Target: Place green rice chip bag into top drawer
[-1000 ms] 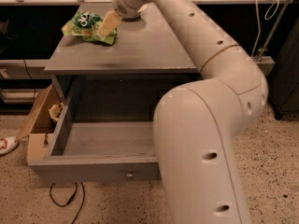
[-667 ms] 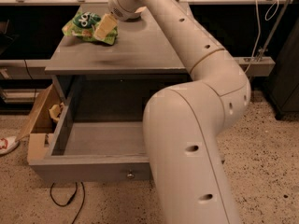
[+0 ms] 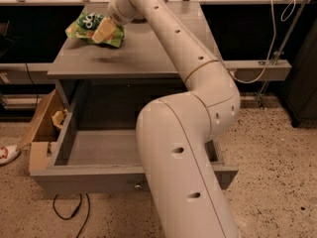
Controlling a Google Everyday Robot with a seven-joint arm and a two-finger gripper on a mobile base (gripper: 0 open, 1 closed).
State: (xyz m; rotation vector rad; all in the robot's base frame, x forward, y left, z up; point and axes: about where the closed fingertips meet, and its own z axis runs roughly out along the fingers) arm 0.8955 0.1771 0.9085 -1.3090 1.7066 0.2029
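The green rice chip bag [image 3: 88,25] lies on the back left of the grey cabinet top [image 3: 148,58], with a faint shadow on the wood under it. My gripper [image 3: 105,30] is open at the bag's right side, its tan fingers [image 3: 101,32] over the foil. The top drawer [image 3: 94,148] is pulled wide open below the cabinet top; its inside shows no items where I can see it. Its flat front panel [image 3: 84,183] carries a small round knob [image 3: 137,186]. My white arm crosses the drawer's right half and hides it.
An open brown cardboard box [image 3: 40,133] with crumpled paper stands on the floor against the drawer's left side. A red and white shoe [image 3: 6,154] lies further left. A black cable [image 3: 67,209] loops on the speckled floor in front. Dark shelving stands behind.
The bag still lies on the cabinet top. My arm's elbow has swung left and farther from the camera.
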